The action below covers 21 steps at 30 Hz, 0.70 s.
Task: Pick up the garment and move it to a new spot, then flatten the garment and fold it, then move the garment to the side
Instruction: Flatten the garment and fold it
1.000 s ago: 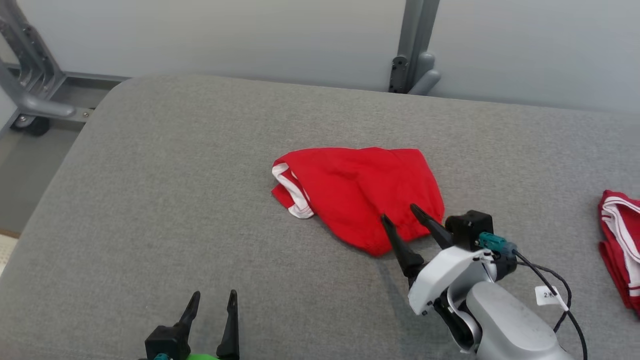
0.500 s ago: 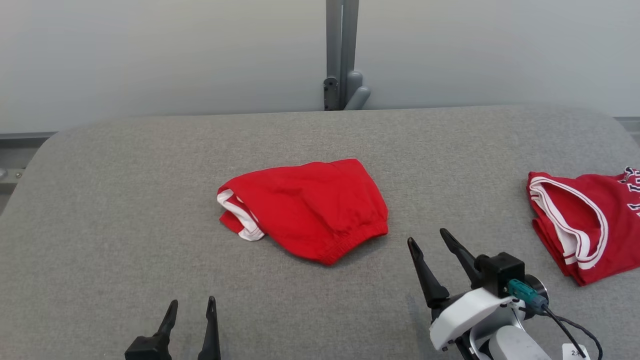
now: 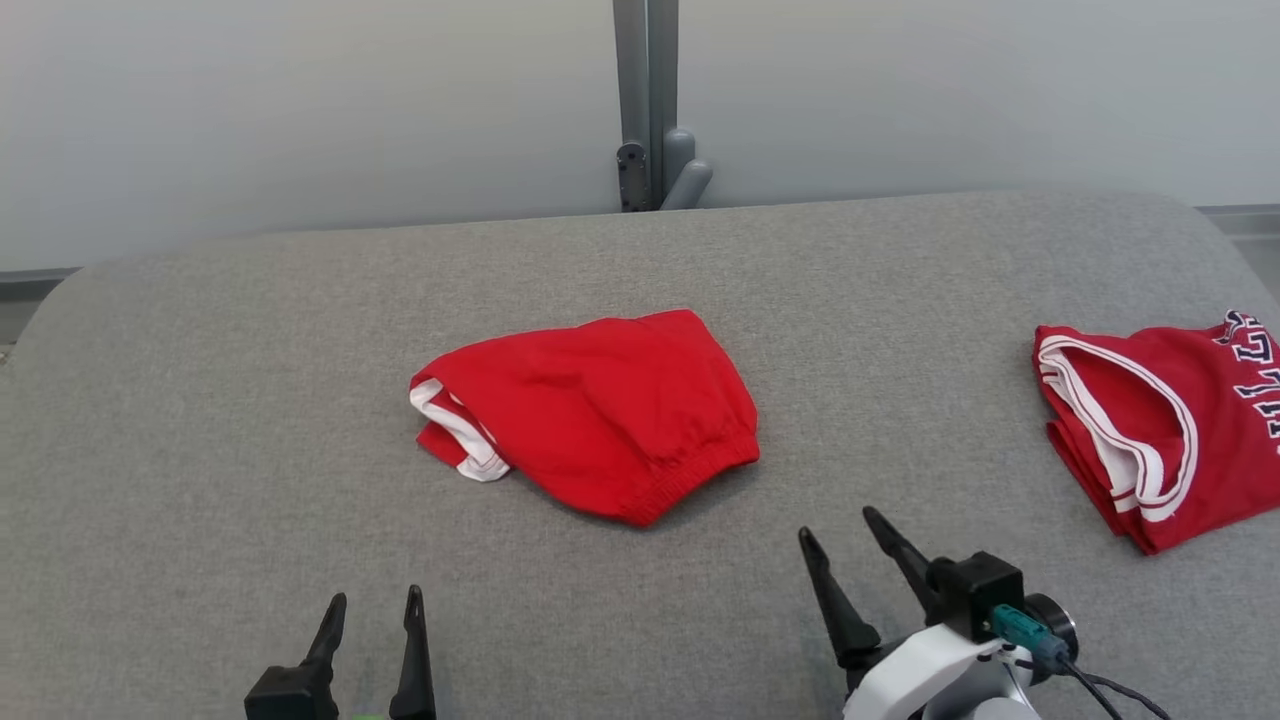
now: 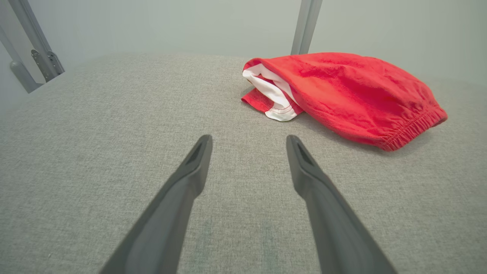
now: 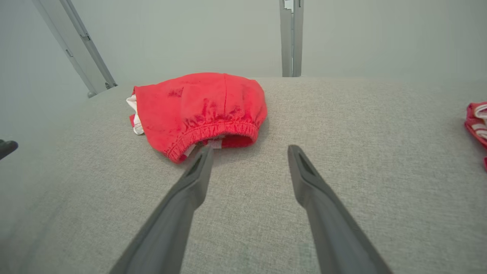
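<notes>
The shorts point(image 3: 590, 410) are lying mid-pad point(image 3: 200, 400), long axis running left to right, just ahead and left of the nearer right gripper point(image 3: 838, 524), it and the left gripper point(image 3: 375, 594) both hovering spread and empty.

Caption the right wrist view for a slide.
Open right gripper facing the elastic waistband of red shorts on gray cushion; second red garment at edge.

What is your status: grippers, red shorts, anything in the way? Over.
Left gripper open, empty. Right gripper open, empty, short of the waistband. Red shorts crumpled on grey cushion, untouched. Nothing between; red jersey lies apart, far right.
</notes>
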### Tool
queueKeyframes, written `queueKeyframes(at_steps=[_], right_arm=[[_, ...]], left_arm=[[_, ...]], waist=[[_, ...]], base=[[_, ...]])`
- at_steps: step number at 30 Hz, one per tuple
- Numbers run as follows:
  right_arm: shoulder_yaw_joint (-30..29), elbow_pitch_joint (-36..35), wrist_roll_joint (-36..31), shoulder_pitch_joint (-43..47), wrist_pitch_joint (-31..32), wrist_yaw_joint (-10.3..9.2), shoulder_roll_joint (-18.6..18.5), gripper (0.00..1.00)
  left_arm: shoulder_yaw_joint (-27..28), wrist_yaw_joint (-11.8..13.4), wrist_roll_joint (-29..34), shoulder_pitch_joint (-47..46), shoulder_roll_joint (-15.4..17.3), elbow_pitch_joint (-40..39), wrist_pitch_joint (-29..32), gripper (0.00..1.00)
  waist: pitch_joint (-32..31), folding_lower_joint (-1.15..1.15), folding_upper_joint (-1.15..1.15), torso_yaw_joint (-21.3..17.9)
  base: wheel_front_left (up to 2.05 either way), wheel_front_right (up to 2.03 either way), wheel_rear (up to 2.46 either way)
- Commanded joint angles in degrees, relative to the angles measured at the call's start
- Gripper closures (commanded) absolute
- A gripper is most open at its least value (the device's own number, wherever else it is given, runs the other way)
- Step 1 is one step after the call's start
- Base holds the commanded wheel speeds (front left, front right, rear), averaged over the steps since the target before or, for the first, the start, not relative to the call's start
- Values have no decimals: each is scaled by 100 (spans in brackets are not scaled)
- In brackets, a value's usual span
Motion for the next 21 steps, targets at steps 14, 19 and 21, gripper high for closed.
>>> queueKeyframes(at_steps=[14, 19, 21], right_arm=[[834, 1412, 1020, -1316, -16, -1, -95, 0], [967, 1754, 1347, -1585, -16, -1, -106, 0], [1108, 1801, 1459, -1637, -16, -1, -126, 0]], left_arm=[[-246, -77, 65, -445, 18, -8, 2, 0], [-292, -51, -13, -486, 16, -59, 2, 0], [-312, -36, -32, -492, 18, -72, 1, 0]], waist=[[994, 0, 0, 1443], [1136, 0, 0, 1692], [1163, 0, 0, 1732]], base=[[0, 0, 0], [0, 0, 0], [0, 0, 0]])
